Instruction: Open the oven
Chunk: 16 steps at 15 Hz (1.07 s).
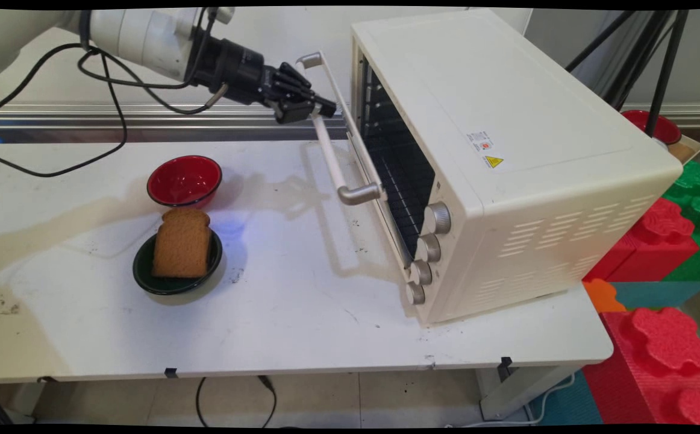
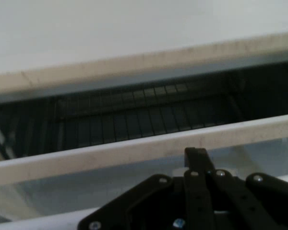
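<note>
While the black two-finger gripper (image 1: pixel 314 110) is shut against the long cream handle bar (image 1: pixel 332 141) of the oven door, the door stands a little way open; the big cream toaster oven (image 1: pixel 506 157) sits on the white bench (image 1: pixel 302 313); a brown bread slice (image 1: pixel 181 242) leans in a dark green bowl (image 1: pixel 176 283); a shiny red bowl (image 1: pixel 184 179) sits just behind it.

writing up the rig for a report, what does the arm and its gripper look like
The arm is a glossy white tube of rounded links, ending in a black cylindrical wrist. The gripper is black, a two-finger linkage with small silver screws visible in the hand view. Thin black cables loop loosely from the arm.
</note>
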Tool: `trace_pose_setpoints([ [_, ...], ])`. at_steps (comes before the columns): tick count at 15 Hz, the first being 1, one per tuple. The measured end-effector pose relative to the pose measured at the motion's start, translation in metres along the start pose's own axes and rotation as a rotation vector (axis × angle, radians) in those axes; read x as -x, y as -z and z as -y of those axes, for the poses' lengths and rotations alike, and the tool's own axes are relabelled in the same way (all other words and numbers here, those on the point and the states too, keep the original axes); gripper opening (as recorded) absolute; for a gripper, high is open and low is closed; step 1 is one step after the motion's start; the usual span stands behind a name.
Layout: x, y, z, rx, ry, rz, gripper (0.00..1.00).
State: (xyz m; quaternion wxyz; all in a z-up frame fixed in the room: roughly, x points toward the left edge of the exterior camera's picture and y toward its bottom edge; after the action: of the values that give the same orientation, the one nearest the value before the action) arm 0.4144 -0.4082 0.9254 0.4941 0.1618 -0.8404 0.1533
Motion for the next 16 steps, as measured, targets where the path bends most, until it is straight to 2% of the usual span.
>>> trace_pose_setpoints([
  [9,0.036,0.028,-0.011,0.019,0.01,0.078,0.0],
  [16,0.077,0.038,-0.022,0.006,0.043,0.137,0.0],
])
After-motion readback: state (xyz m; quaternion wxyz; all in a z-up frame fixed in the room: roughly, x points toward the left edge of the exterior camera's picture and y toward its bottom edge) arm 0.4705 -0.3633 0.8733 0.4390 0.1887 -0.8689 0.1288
